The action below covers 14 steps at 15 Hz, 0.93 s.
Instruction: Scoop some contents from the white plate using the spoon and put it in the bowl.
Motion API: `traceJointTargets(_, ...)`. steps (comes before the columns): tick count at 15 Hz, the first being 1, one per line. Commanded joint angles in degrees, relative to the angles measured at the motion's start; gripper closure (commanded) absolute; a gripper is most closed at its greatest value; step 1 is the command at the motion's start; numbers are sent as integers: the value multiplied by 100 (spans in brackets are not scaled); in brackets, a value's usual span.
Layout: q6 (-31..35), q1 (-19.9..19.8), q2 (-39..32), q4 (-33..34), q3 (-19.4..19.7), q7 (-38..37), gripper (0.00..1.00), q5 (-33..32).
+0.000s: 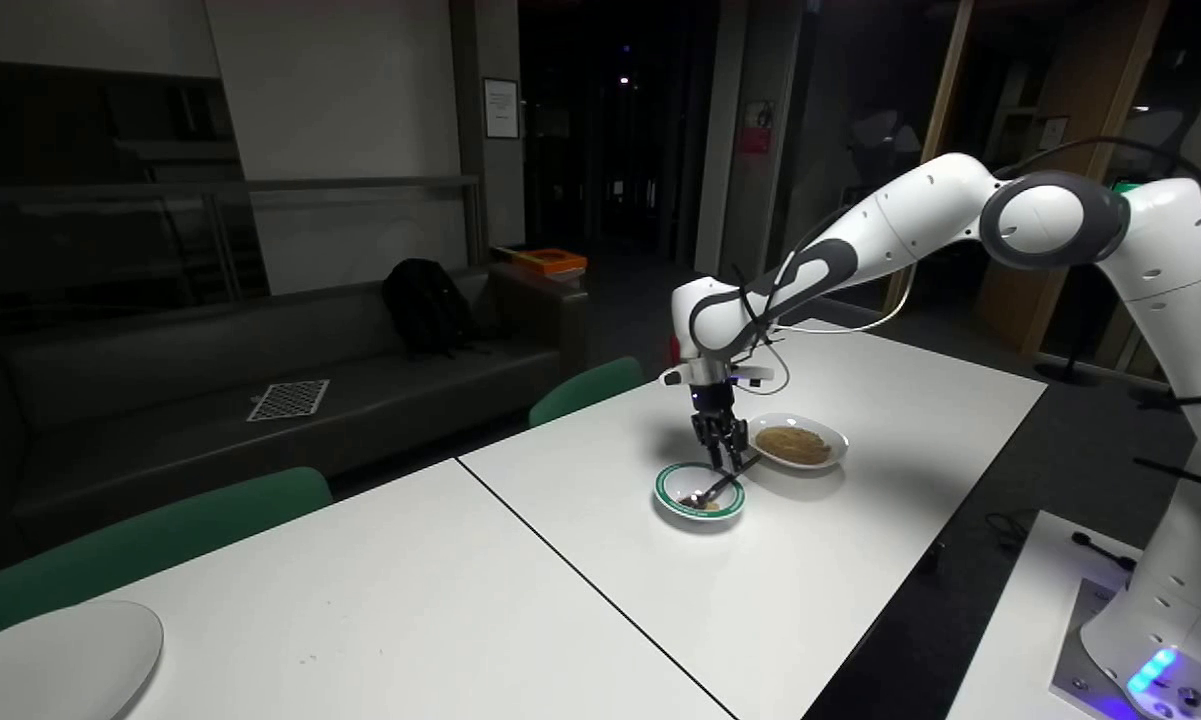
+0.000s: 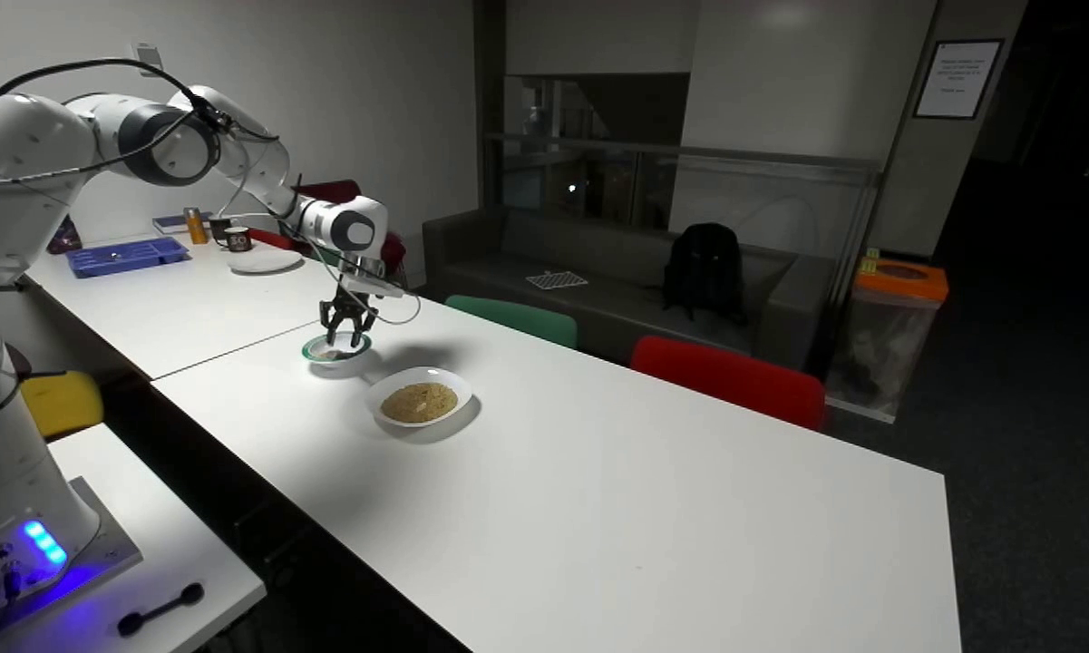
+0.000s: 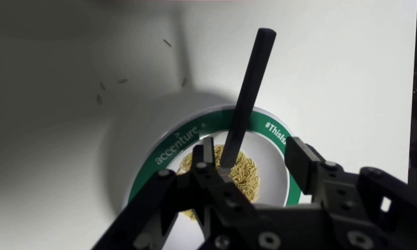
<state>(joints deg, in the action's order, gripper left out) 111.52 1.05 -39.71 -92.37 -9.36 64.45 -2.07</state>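
Note:
The bowl with the green rim stands on the table and holds some tan grains. The spoon has a dark handle. It lies in the bowl, its handle leaning out over the rim; its head is mostly hidden behind a finger in the wrist view. My gripper is above the bowl, fingers wide apart, open and not clamped on the spoon. The white plate beside the bowl holds the tan-brown contents.
Loose grains lie on the table near the bowl. A flat white plate, a blue tray, a dark mug and an orange bottle stand farther along the table. Green and red chairs line one edge.

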Motion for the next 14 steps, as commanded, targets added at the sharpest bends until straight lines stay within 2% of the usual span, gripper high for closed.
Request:
traceJointTargets(1, 84, -101, 231, -210, -30, -8, 9, 99)
traceJointTargets(3, 56, -117, 235, -195, -31, -20, 0, 115)
traceJointTargets(8, 35, -182, 422, -189, -86, -77, 0, 349)
traceJointTargets(14, 17, -445, 1210, -321, -107, -101, 0, 1350)
